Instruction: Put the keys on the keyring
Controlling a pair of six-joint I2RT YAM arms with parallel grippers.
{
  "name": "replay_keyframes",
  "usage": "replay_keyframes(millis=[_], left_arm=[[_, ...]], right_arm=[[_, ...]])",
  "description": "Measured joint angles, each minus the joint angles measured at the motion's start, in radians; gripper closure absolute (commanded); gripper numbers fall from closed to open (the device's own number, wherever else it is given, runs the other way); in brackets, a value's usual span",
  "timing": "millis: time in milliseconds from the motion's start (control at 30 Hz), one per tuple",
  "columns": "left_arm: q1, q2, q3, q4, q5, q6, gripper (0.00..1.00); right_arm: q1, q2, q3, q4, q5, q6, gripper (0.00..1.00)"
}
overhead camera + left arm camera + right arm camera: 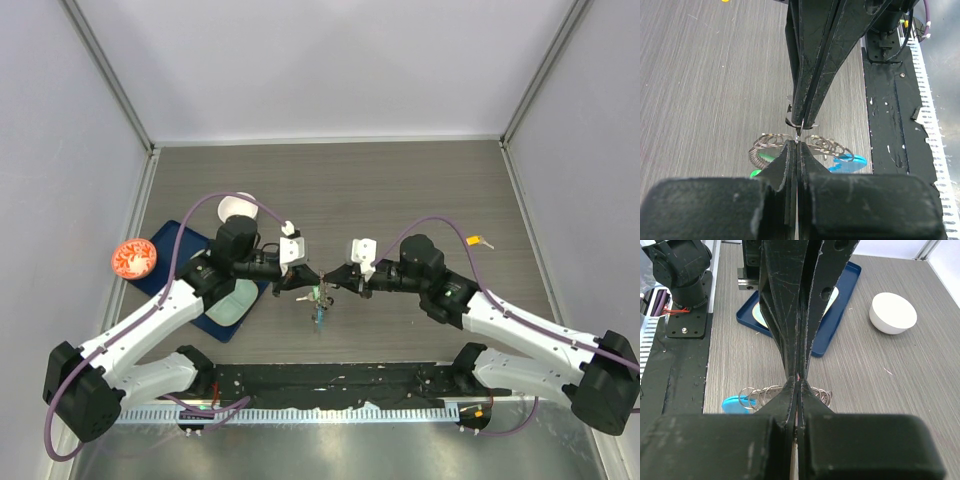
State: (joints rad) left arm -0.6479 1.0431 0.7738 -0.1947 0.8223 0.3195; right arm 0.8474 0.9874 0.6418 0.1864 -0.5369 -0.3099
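My two grippers meet tip to tip above the table's middle. My left gripper point(308, 279) point(797, 143) is shut on the wire of the keyring point(319, 303), which hangs just under the tips. Its small silver rings point(826, 144) point(753, 393) and blue tag point(852, 162) point(734, 404) show on both sides of the fingers. My right gripper point(332, 281) point(798, 383) is shut too. A thin silver bit point(789, 108) juts from its fingers, seemingly the key. The key's black head is hidden.
A blue tray point(168, 262) point(839, 315) with a pale plate point(232, 300) lies at the left. A white bowl point(237, 207) point(893, 313) and a red-orange bowl point(133, 258) stand beside it. A small yellow item point(478, 241) lies at the right. The black base strip point(330, 385) runs along the near edge.
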Motion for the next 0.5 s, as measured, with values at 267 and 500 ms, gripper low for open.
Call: replay_keyframes(millis=[267,500], left_arm=[[0.0,-0.011,0.0,-0.001,-0.034,0.0,1.0],[0.0,-0.047,-0.003,0.014,-0.06,-0.003,1.0]], right_arm=[[0.003,-0.014,0.002,-0.018,0.057,-0.003,0.99],[0.003,-0.091,-0.014,-0.041,0.133,-0.002,0.99]])
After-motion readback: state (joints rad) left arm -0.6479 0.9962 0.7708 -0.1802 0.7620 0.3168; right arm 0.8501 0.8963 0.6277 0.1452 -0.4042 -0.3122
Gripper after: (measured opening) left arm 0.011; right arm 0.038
